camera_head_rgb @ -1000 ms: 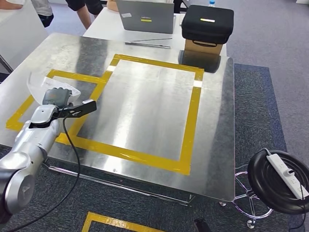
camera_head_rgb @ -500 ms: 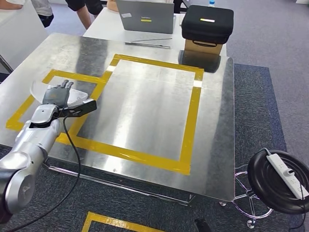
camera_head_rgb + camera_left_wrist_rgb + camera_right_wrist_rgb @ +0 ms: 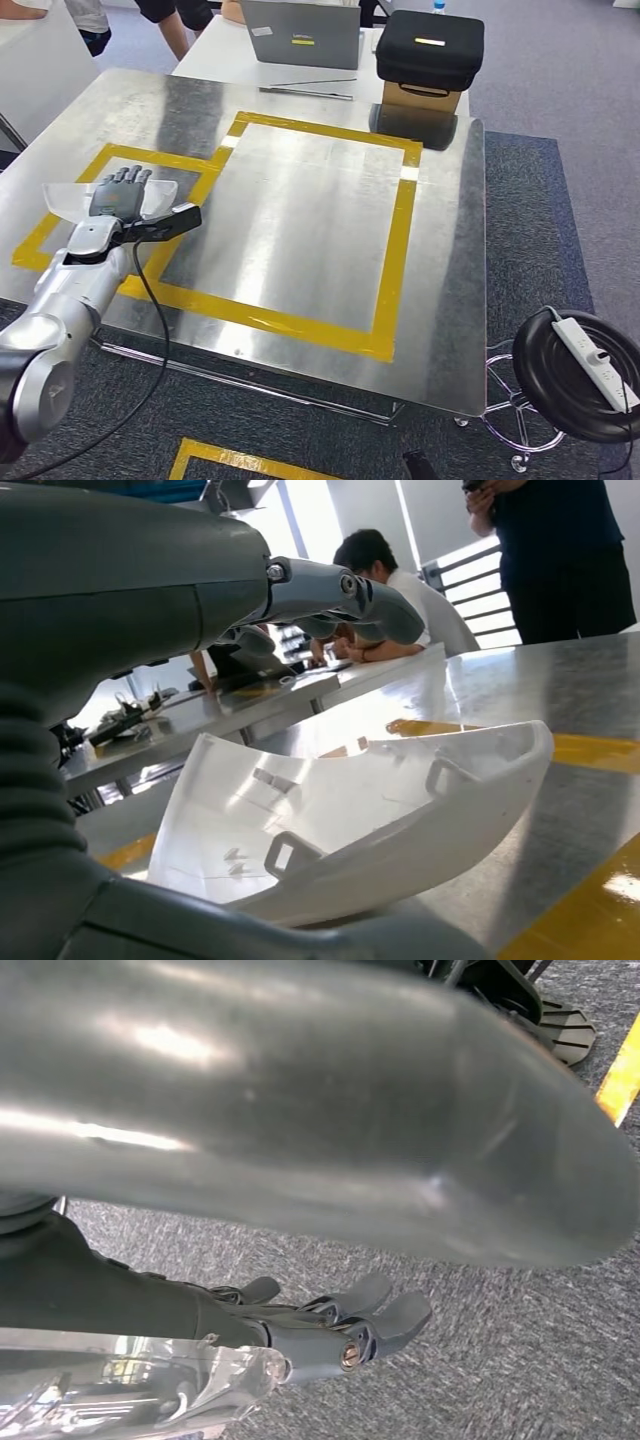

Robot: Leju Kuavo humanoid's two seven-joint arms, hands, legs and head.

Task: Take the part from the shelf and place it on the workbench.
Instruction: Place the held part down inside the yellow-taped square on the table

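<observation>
Left wrist view — part (image 3: pixel 355 810) white, curved, translucent shell; left hand (image 3: pixel 332 595) fingers spread, empty.

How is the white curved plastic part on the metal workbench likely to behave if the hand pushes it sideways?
The white part looks like a thin moulded shell, so it is probably light and slightly flexible. It rests on its curved underside, so it may rock or pivot. The workbench is smooth shiny metal, so it would likely slide easily under the left hand.
</observation>
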